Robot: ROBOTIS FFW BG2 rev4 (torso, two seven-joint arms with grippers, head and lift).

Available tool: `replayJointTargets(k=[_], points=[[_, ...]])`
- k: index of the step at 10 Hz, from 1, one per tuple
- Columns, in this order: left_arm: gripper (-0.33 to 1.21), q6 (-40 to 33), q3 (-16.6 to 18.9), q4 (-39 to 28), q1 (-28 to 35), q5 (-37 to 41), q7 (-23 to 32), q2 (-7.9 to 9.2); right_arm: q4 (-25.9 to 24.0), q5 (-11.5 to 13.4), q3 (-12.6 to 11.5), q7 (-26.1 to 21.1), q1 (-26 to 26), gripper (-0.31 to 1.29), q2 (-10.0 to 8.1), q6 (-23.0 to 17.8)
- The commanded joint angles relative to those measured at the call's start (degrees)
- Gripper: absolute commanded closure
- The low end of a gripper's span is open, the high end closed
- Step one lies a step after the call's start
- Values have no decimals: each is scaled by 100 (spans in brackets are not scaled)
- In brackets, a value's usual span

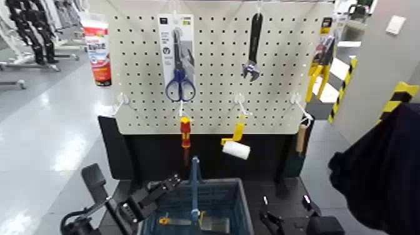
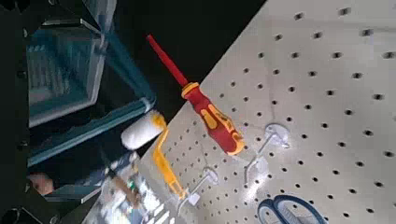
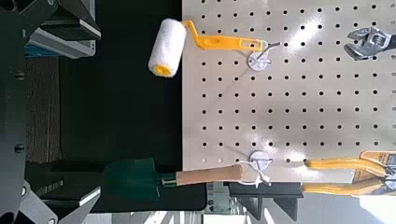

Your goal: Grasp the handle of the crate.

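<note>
The blue-grey slotted crate (image 1: 215, 203) sits low in the middle of the head view, below the pegboard. Its teal-blue handle (image 1: 195, 184) stands upright over the crate's middle as a narrow strip. My left gripper (image 1: 164, 186) hangs over the crate's left rim, just left of the handle, with its fingers apart and nothing in them. The left wrist view shows the crate (image 2: 56, 70) and a blue bar (image 2: 126, 65) of it. My right gripper (image 1: 273, 220) rests low, right of the crate.
A white pegboard (image 1: 212, 94) holds scissors (image 1: 180, 75), a wrench (image 1: 252, 50), a red-and-yellow screwdriver (image 1: 185, 132), a paint roller (image 1: 236, 147) and a trowel (image 1: 301, 140). Small tools lie inside the crate. A person's dark sleeve (image 1: 381, 169) is at the right.
</note>
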Motion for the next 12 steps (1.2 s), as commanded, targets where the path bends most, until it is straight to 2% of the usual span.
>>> replayJointTargets(k=[1,5,9,10,12], points=[[14,451,-233,582,-410,985,-103,77,12,-21,0,0,0,14,0,-29],[14,724,-681,1540,-999,2040,-472,208,21,-47,17,0,-9,14,0,-55],[17,785,-1015,2146,-1386,2435,-604,287,29,-65,35,0,-18,14,-8,-55],[25,838,-1130,2278,-1474,2523,-683,296,29,-65,35,0,-18,14,-8,-64],[73,873,-1279,2427,-1544,2734,-771,296,29,-73,35,0,-18,14,-8,-73]])
